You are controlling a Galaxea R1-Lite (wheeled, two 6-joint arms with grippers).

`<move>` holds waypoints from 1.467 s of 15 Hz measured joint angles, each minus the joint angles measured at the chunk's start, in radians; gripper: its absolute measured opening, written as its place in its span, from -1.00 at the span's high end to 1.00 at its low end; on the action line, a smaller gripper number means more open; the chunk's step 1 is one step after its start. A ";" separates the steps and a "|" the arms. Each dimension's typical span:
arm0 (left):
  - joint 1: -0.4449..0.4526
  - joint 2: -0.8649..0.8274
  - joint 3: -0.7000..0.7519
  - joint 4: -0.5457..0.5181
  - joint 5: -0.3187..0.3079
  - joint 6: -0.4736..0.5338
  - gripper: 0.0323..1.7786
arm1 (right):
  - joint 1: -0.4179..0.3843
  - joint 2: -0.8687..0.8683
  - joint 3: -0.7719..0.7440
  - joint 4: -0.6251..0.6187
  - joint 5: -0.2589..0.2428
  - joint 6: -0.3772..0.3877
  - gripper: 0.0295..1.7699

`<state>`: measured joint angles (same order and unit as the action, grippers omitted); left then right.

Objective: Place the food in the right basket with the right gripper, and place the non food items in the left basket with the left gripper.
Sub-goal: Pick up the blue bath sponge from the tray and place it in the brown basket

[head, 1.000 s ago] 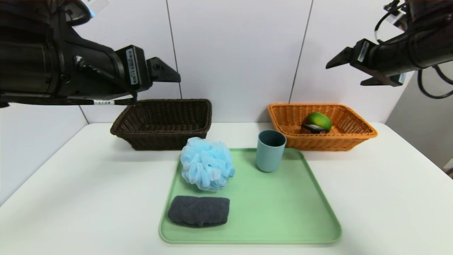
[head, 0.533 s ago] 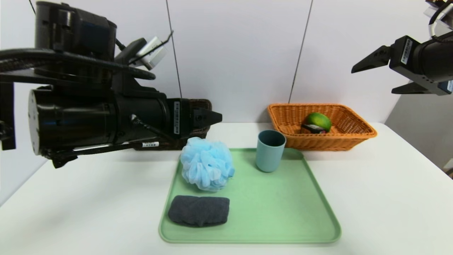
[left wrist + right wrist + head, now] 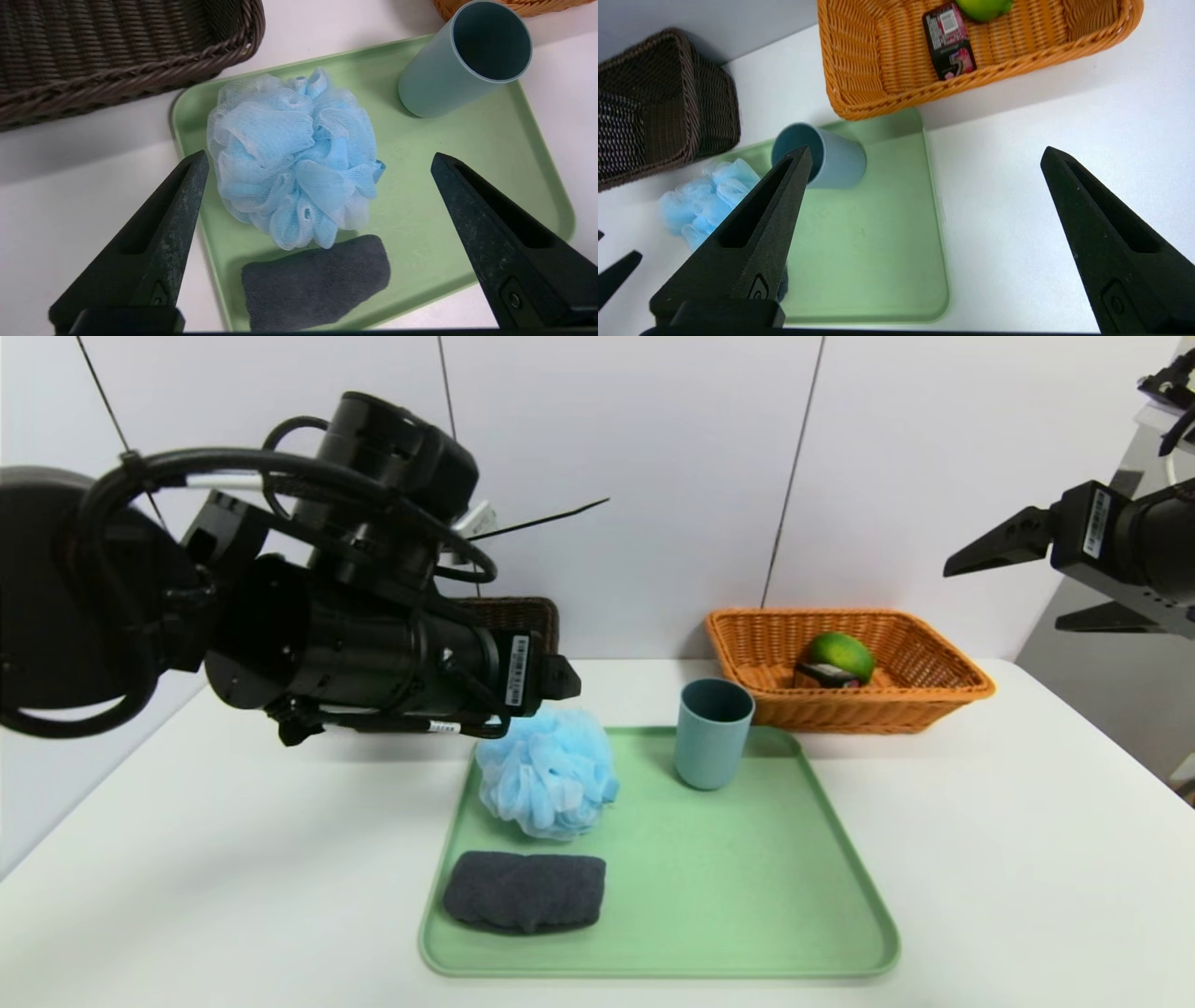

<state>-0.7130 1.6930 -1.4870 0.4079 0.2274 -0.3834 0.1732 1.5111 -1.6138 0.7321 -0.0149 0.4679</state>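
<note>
The light-blue bath puff, the teal cup and the dark grey towel sit on a green tray. My left gripper hangs open just above the puff, with one finger on each side of it and neither touching. The dark brown left basket holds nothing I can see. In the orange right basket lie the green fruit and the black box. My right gripper is open and empty, high at the far right.
The left arm's body hides most of the brown basket in the head view. The white table has bare surface on both sides of the tray. A wall stands right behind the baskets.
My left arm has swung down and rightward from above the brown basket to just over the puff. My right gripper has drawn back toward the right edge. Both stay open.
</note>
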 joint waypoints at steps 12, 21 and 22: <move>-0.030 0.332 -0.484 0.480 0.077 -0.113 -0.90 | -0.060 -0.103 0.139 -0.009 0.106 0.000 -0.92; -0.026 0.418 -0.489 0.486 0.132 -0.109 -0.90 | -0.060 -0.183 0.196 -0.008 0.133 -0.001 -0.92; -0.026 0.425 -0.489 0.483 0.129 -0.110 -0.90 | -0.060 -0.190 0.197 -0.008 0.133 0.000 -0.92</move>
<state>-0.7394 2.1181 -1.9762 0.8913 0.3568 -0.4934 0.1134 1.3215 -1.4172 0.7245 0.1177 0.4679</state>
